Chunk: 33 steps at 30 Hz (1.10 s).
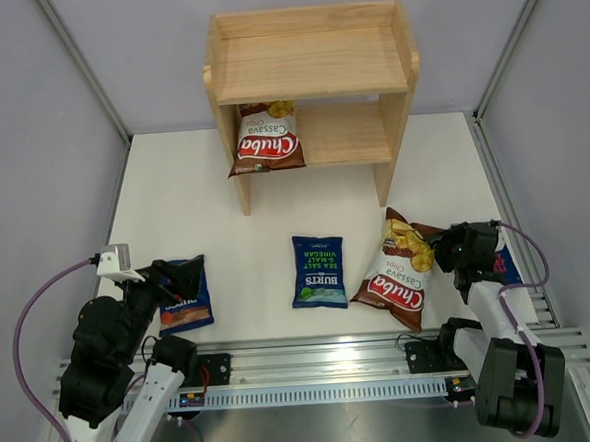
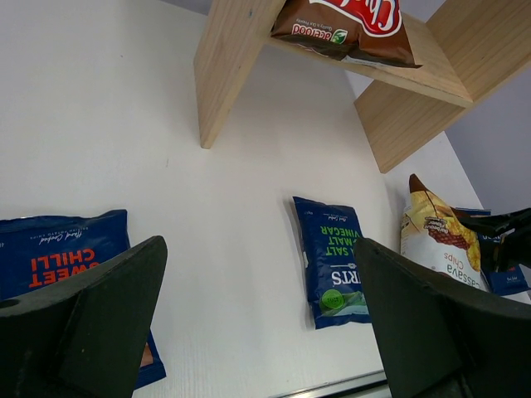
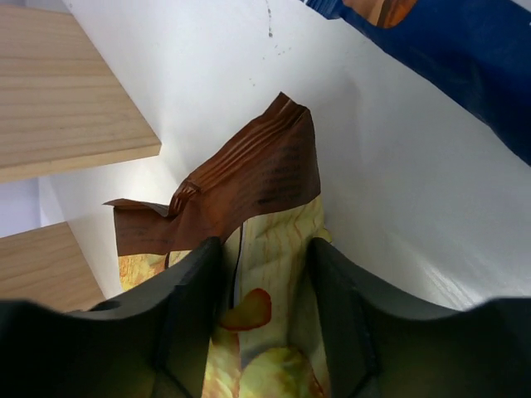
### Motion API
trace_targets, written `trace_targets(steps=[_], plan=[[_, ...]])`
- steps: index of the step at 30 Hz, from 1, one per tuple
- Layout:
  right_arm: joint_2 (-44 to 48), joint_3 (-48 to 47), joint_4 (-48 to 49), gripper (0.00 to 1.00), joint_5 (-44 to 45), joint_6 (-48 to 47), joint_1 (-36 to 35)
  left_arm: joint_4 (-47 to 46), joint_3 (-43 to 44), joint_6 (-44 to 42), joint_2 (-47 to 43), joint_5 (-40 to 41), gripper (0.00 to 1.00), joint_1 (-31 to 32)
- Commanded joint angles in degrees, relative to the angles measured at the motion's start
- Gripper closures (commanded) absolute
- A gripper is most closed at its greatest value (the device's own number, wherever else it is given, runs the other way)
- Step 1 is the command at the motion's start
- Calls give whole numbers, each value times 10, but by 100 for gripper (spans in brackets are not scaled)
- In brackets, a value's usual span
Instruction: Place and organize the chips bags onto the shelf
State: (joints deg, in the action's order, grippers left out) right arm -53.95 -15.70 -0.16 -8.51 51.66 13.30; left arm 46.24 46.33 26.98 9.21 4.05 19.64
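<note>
White tabletop (image 1: pixel 264 208), crimped end of Chuba bag (image 3: pixel 249 186) inside right pincer (image 3: pixel 265 269)

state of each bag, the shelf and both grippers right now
shelf, upright, top tier bare
shelf Chuba bag, on lower tier
near Chuba bag, lying down, top between right gripper's fingers
sea salt Burts bag, flat, free
sweet chilli Burts bag, flat, below left gripper
third Burts bag, partly hidden behind right arm
left gripper, open
right gripper, closing on near Chuba bag
</note>
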Motion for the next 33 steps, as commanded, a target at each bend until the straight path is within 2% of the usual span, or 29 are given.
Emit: trace_targets(steps=[1, 4, 6, 9, 10, 18, 19, 21, 27, 29, 30, 33], plan=[[38, 15, 38, 49, 5, 11, 3, -30, 1, -9, 1, -16, 1, 2], [71, 9, 20, 56, -3, 3, 3, -30, 1, -9, 3, -16, 1, 1], [82, 1, 1, 65, -5, -9, 3, -30, 1, -9, 5, -16, 1, 1], [107, -8, -43, 70, -8, -13, 3, -30, 1, -9, 13, -16, 1, 1], [118, -15, -51, 80, -12, -14, 3, -30, 2, -9, 15, -16, 1, 1], [163, -68, -125, 86, -42, -17, 3, -31, 2, -12, 38, -28, 1, 1], [168, -79, -131, 94, -45, -16, 3, -34, 2, -13, 48, -33, 1, 1], [182, -88, -146, 96, -54, -13, 3, -35, 3, -16, 62, -37, 1, 1], [212, -127, -176, 96, -92, 13, 3, -67, -8, -13, 122, -138, 1, 1], [222, -136, -179, 96, -102, 25, 3, -116, -31, 3, 135, -199, 1, 1], [225, -143, -179, 100, -109, 33, 3, -166, -64, 25, 136, -219, 1, 1], [232, -160, -186, 100, -123, 55, 3, -245, -112, 73, 136, -279, 1, 13]])
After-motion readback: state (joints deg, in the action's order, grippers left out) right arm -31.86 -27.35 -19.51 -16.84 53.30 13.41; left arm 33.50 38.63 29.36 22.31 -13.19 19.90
